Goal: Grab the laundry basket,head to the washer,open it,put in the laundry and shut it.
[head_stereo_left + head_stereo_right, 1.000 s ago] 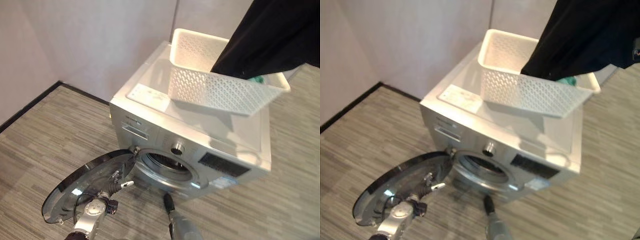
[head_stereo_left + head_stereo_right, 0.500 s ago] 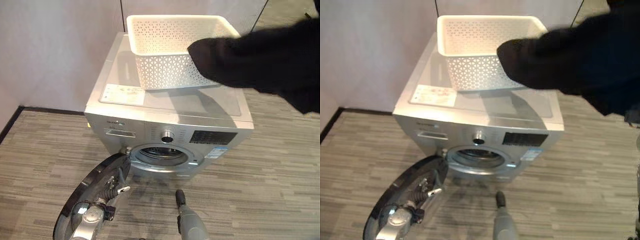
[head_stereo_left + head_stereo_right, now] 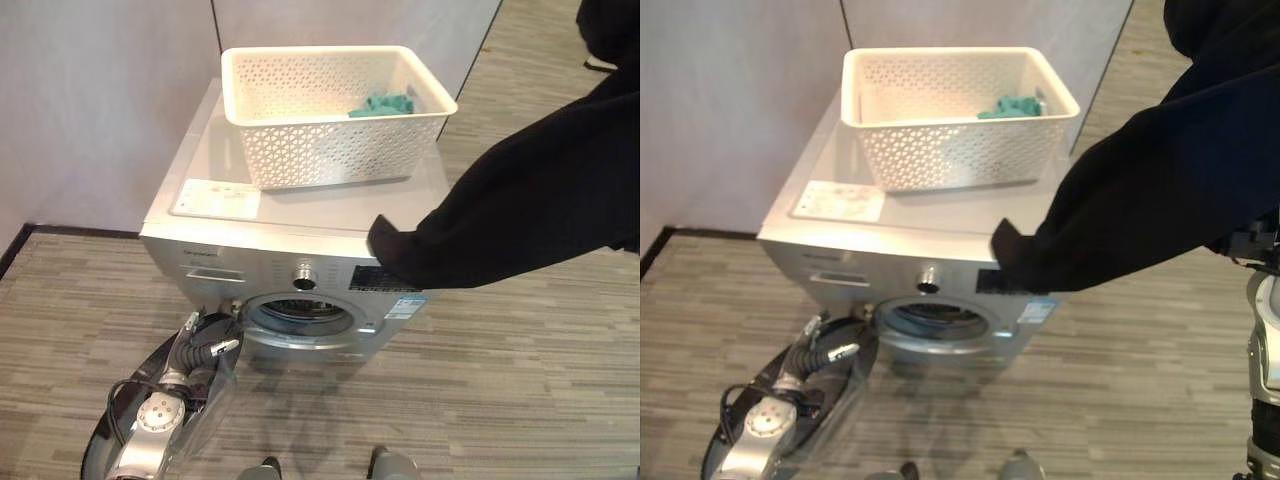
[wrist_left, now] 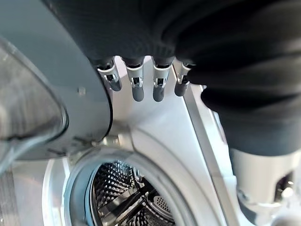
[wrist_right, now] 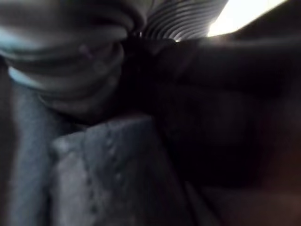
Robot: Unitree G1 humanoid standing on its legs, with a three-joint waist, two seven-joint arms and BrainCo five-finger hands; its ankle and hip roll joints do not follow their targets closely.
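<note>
The silver front-loading washer (image 3: 300, 250) stands against the wall, its round glass door (image 3: 830, 400) swung open to its left. A black garment (image 3: 520, 210) hangs over the washer's right front corner — the right hand's fingers grasp it. On the washer's top sits the white perforated plastic laundry basket (image 3: 330, 150), a green cloth (image 3: 380, 103) inside. The left hand (image 4: 146, 84) hovers just before the drum opening, fingers straight and released.

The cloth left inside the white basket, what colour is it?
Teal green; the cloth shows best in the left eye view, in the basket.
</note>
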